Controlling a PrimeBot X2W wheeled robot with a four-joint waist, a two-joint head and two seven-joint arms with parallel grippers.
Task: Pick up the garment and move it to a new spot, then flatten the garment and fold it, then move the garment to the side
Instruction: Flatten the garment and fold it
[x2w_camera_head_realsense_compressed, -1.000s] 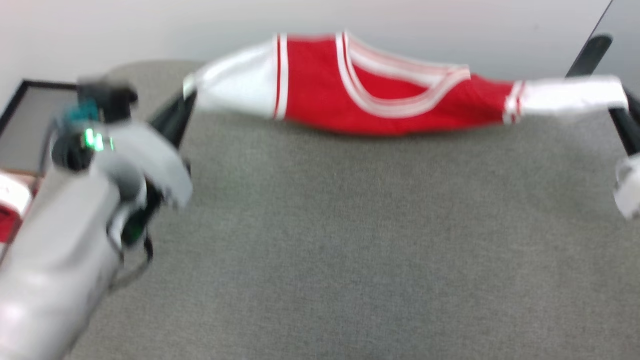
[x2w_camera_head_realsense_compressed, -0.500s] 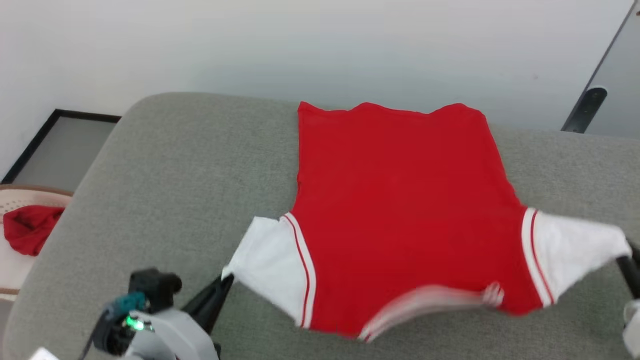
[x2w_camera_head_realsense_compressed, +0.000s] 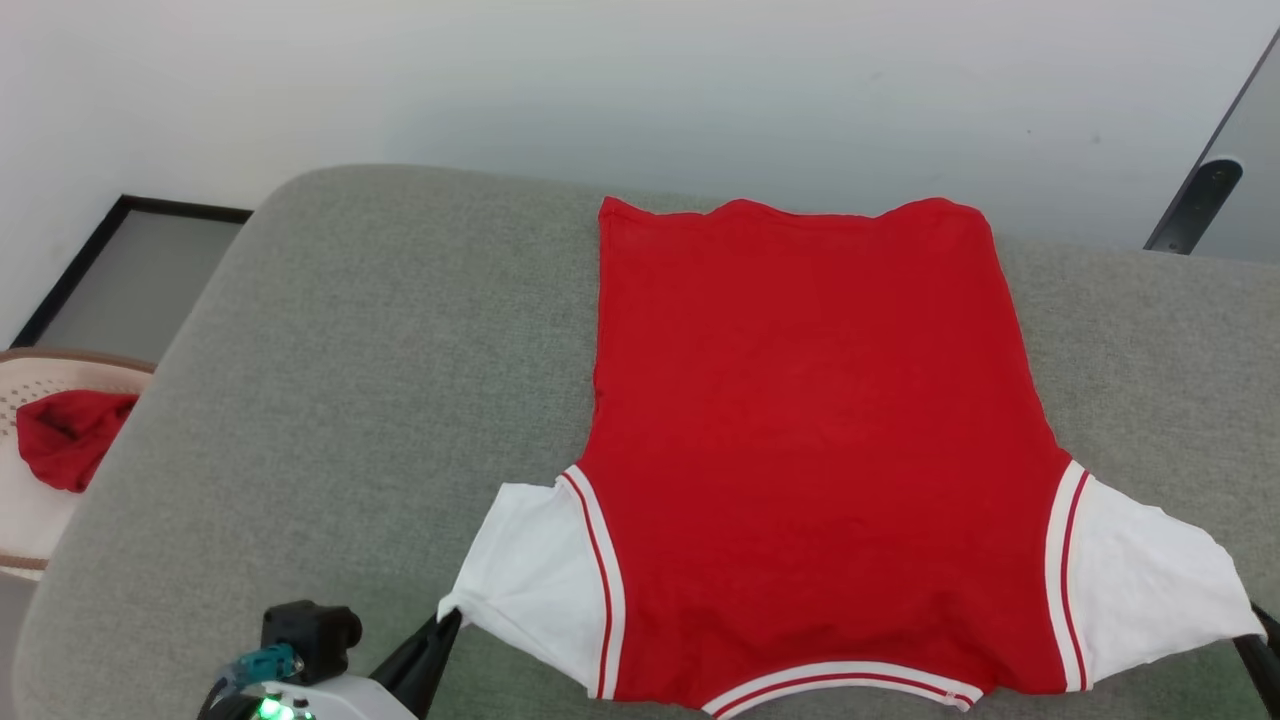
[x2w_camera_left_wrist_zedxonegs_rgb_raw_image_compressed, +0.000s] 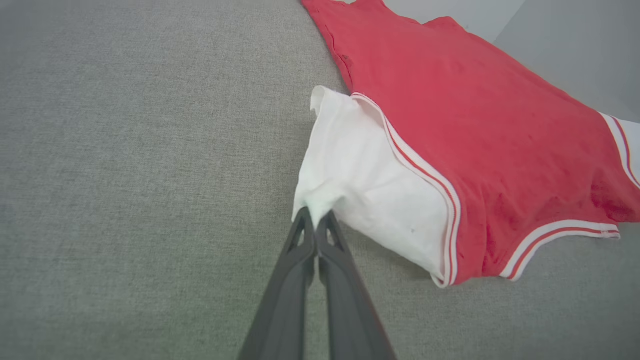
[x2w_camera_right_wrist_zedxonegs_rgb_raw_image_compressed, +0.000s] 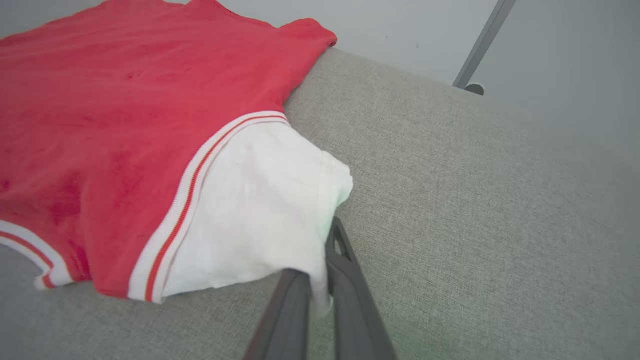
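Observation:
The garment (x2w_camera_head_realsense_compressed: 810, 440) is a red jersey with white sleeves and striped trim. It lies spread on the grey cushion (x2w_camera_head_realsense_compressed: 350, 380), plain red side up, collar nearest me and hem at the far edge. My left gripper (x2w_camera_head_realsense_compressed: 452, 620) is shut on the tip of the left white sleeve (x2w_camera_head_realsense_compressed: 530, 580). In the left wrist view the left gripper (x2w_camera_left_wrist_zedxonegs_rgb_raw_image_compressed: 315, 219) pinches the cloth of the garment (x2w_camera_left_wrist_zedxonegs_rgb_raw_image_compressed: 475, 135) just above the cushion. My right gripper (x2w_camera_head_realsense_compressed: 1256, 622) is shut on the right sleeve (x2w_camera_head_realsense_compressed: 1140, 590). In the right wrist view, white cloth of the garment (x2w_camera_right_wrist_zedxonegs_rgb_raw_image_compressed: 125, 115) runs between the closed fingers of the right gripper (x2w_camera_right_wrist_zedxonegs_rgb_raw_image_compressed: 324, 260).
A cream perforated basket (x2w_camera_head_realsense_compressed: 30, 540) holding a plain red cloth (x2w_camera_head_realsense_compressed: 65, 435) stands off the cushion's left edge. A black-framed panel (x2w_camera_head_realsense_compressed: 130, 270) lies on the floor behind it. A dark pole (x2w_camera_head_realsense_compressed: 1195, 205) rises at the far right. Bare cushion stretches left of the garment.
A second ago the garment hung stretched in the air between both grippers. Both grippers have since drawn it down and toward me, and it now lies flat on the cushion. The head camera has also shifted.

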